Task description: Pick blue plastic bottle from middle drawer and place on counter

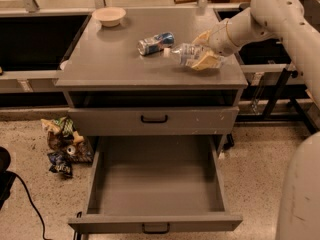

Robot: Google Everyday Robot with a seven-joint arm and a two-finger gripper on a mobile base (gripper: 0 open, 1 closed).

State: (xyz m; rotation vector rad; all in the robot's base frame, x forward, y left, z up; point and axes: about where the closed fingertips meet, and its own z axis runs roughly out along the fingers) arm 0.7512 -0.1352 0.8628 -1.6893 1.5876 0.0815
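Observation:
The blue plastic bottle lies on its side over the right part of the counter, cap pointing left. My gripper reaches in from the upper right and is opening around the bottle, its tan fingers above and below the bottle's body. The bottle looks at or just above the counter surface; I cannot tell if it touches. The middle drawer is pulled fully out below and holds nothing.
A crushed blue-and-silver can lies on the counter just left of the bottle's cap. A pale bowl sits at the counter's back left. The upper handled drawer is closed. Crumpled wrappers and a can lie on the floor, left of the cabinet.

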